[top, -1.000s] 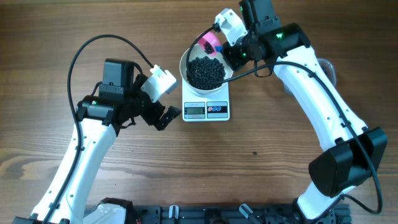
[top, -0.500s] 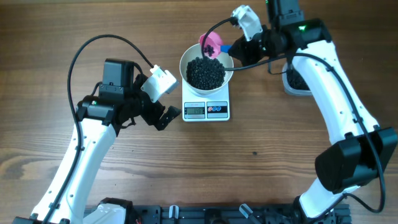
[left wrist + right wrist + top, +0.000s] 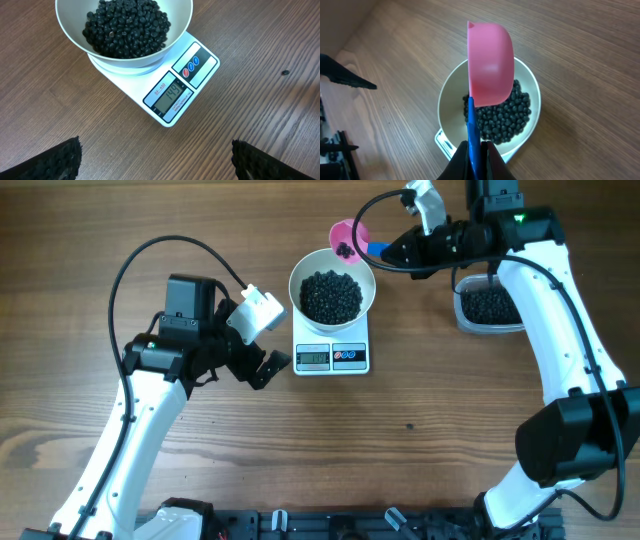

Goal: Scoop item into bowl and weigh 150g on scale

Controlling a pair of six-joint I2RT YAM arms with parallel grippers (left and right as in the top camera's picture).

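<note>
The white bowl stands on the white scale, heaped with black beans. In the left wrist view the bowl and its beans sit above the scale, whose display reads 149. My right gripper is shut on the blue handle of the pink scoop. The scoop hangs just behind the bowl's back right rim with a few beans in it. In the right wrist view the scoop hangs over the bowl; the gripper pinches its handle. My left gripper stands open, left of the scale, holding nothing.
A clear plastic tub with more black beans stands to the right of the scale, under the right arm. Bare wooden table lies between my left gripper's fingertips. A small dark speck lies on the wood.
My right gripper has carried the scoop from over the bowl back and to the right, off its rim, uncovering the tub. The left arm has not moved.
</note>
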